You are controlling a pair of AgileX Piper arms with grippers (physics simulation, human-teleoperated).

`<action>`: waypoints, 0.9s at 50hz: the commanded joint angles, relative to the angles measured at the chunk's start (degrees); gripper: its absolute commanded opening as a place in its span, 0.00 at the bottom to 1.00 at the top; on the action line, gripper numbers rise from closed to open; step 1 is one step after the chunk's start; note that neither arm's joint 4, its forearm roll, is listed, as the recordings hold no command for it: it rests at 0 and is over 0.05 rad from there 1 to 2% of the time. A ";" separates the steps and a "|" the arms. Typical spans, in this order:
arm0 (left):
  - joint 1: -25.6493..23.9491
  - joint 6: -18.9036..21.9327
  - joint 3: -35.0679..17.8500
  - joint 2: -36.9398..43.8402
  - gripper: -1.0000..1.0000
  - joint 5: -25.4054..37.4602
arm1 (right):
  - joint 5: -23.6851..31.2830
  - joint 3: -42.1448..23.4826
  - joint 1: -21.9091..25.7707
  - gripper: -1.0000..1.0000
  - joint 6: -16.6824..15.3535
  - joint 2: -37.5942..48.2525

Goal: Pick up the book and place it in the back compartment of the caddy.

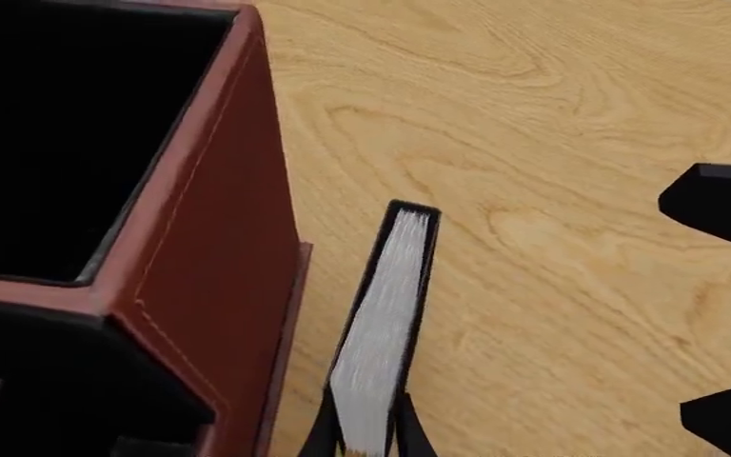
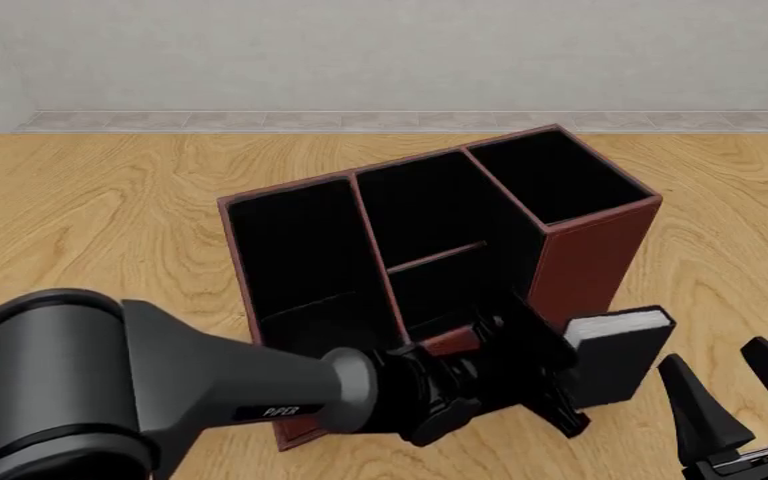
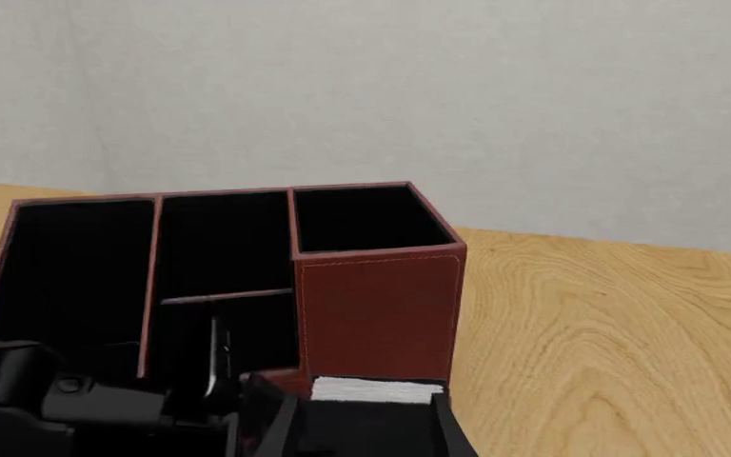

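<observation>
The black book with white page edges [image 2: 618,350] stands upright beside the near right corner of the reddish-brown caddy [image 2: 598,250], by the outer wall of its tall square cell. My left gripper [image 2: 564,385] is shut on the book; in the left wrist view the book [image 1: 385,314] sits between the two fingers. The back compartment is the caddy's tall square cell on the right, behind the book. My right gripper [image 2: 735,395] is open and empty, to the right of the book. The book's pages also show in the right wrist view [image 3: 376,389].
The caddy's long narrow cell [image 2: 297,255] is on the left and the tall square cell [image 2: 558,175] on the far right. My left arm [image 2: 157,390] crosses low in front of the caddy. The wooden table [image 2: 91,200] surrounds the caddy.
</observation>
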 commanded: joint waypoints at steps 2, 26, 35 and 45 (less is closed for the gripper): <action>-0.65 1.15 1.98 -3.29 0.00 -1.36 | -0.40 0.04 0.01 1.00 0.03 0.39; -2.16 -0.02 6.83 -10.91 0.00 -2.46 | -0.03 0.03 0.04 1.00 0.02 0.02; -1.71 -0.71 11.25 -16.08 0.00 -4.48 | 0.06 0.02 0.06 1.00 0.00 -0.08; -2.95 0.06 14.17 -21.05 0.00 -3.65 | 0.09 0.03 0.07 1.00 -0.02 -0.13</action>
